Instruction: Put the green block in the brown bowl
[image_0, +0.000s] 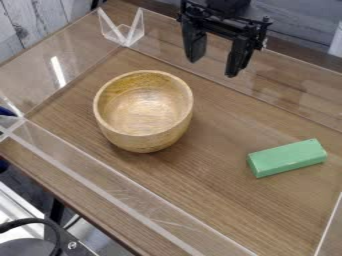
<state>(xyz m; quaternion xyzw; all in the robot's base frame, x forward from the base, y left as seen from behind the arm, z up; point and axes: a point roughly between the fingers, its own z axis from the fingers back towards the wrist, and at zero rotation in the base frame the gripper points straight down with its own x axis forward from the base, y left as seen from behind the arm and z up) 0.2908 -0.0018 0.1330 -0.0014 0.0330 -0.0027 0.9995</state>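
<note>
The block (286, 157) lay flat on the wooden table (201, 190), toward the right side and nearer the front than the back. It was a solid bright green bar, matte and unmarked, with its long axis slanting so that the right end sat a little farther back than the left. Nothing touched it.

The bowl (143, 110) stood upright to the left of the block, well apart from it, with bare tabletop between them. It was round, light-brown wood with thick walls and visible grain, and its hollow held nothing. It was much larger than the block.

The gripper (217, 55) hung above the back of the table, behind and to the right of the bowl and well behind the block. It was black and pointed straight down. Its two fingers (195, 45) stood wide apart with only air between them, and it held nothing. It was clear of both the bowl and the block.

A low clear wall (80, 185) ran round the table's edge, most visible along the left and front sides, where light glinted on it. At the back left corner a clear bracket (123, 28) with angled sides stood by the wall. Pale planks (34, 25) showed beyond the table at the upper left.
</note>
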